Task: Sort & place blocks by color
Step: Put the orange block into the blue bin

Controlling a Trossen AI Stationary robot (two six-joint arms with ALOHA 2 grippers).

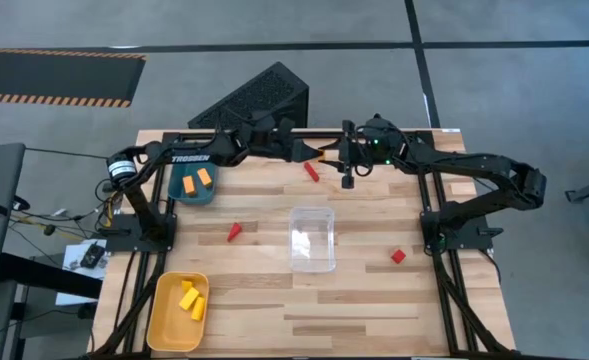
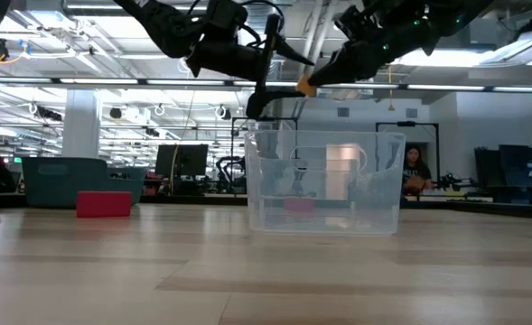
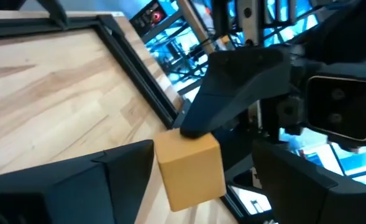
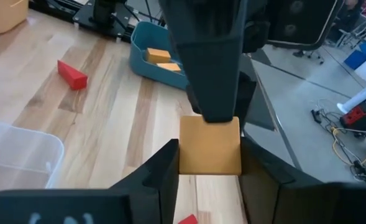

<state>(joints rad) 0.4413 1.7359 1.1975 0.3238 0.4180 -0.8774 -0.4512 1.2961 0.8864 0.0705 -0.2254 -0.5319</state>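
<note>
Midway through the sort, I have an orange cube (image 4: 209,146) clamped between the fingers of my right gripper (image 1: 326,153), up in the air near 12 o'clock of the table (image 1: 374,310). My left gripper (image 1: 304,150) meets it there from the other side; its fingers stand spread wide on either side of the cube, and the left wrist view shows it gripping nothing, so I judge this a hand-over not yet completed.

Done so far: two orange blocks (image 1: 196,181) lie in the blue tray (image 1: 211,194) at about 10 o'clock, and a few yellow blocks (image 1: 191,298) sit in the yellow tray (image 1: 166,318) at about 7 o'clock. The clear plastic box (image 1: 312,238) at the centre looks bare in the high view.

Left to do: three red blocks lie loose on the boards, a red wedge (image 1: 312,172) just under my two grippers at 12 o'clock, a second red wedge (image 1: 234,232) just off the box toward 9 o'clock, and a red cube (image 1: 398,256) toward 4 o'clock. The orange cube I hold also needs its tray.

The surface is pale wood planking inside a black frame. Beyond it lies a large open hall with strip lights, monitors and seated people far back.
</note>
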